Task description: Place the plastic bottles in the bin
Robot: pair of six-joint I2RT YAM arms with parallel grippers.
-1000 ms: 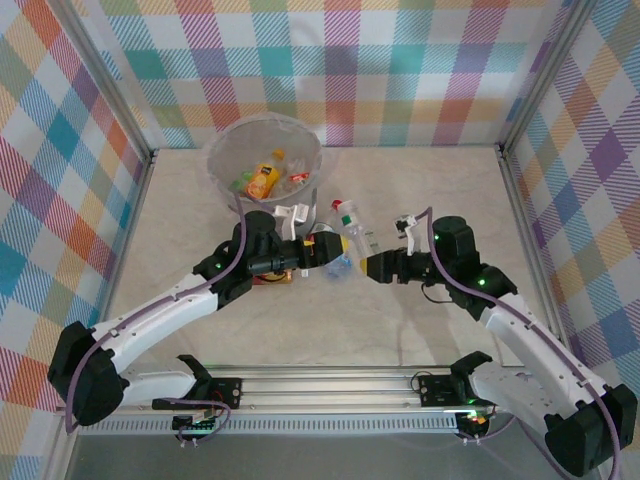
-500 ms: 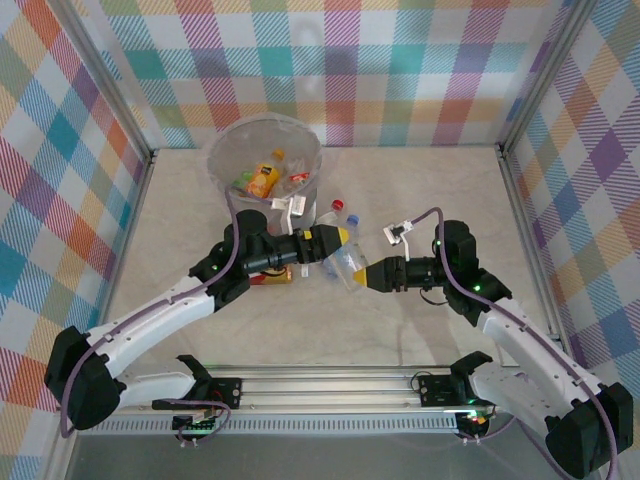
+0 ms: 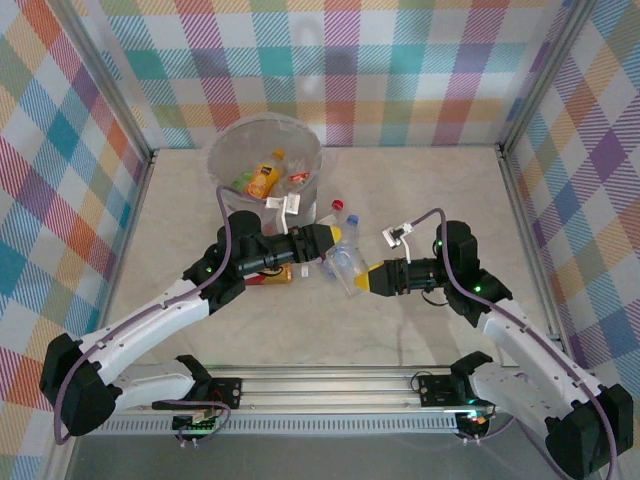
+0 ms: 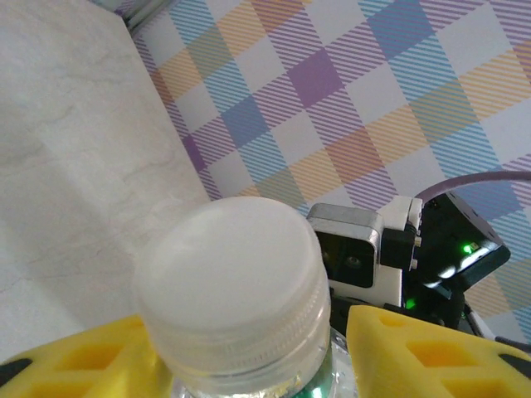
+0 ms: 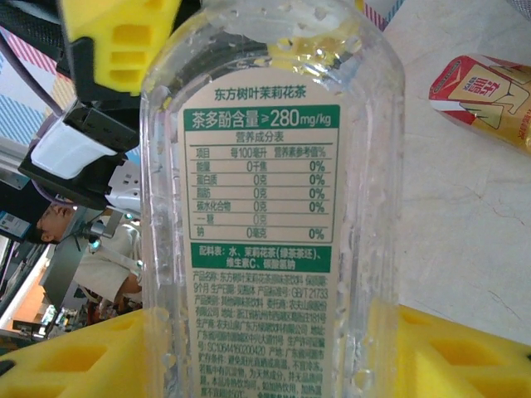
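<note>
While the bin (image 3: 222, 160) stands back left, the left arm (image 3: 160, 310) stretches out to the right and the left gripper (image 3: 337, 234) brackets the white cap (image 4: 228, 282) of a clear bottle (image 3: 347, 263). Pinching or not, I can't tell. Green-and-white label (image 5: 261, 240), droplets inside, it sits near the bin's right side, between both grippers. The right gripper (image 3: 372, 280), pointing left, clamps its lower body, jaws partway apart.

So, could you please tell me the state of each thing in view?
white-capped bottle, capped, spanning from one hand to the other
right hand, shut on the bottle's body
left hand, fingers flanking its neck, grip unclear
bin, upright, bottles inside
orange-label bottle, lying in the bin
red-and-yellow carton, lying on the table
</note>
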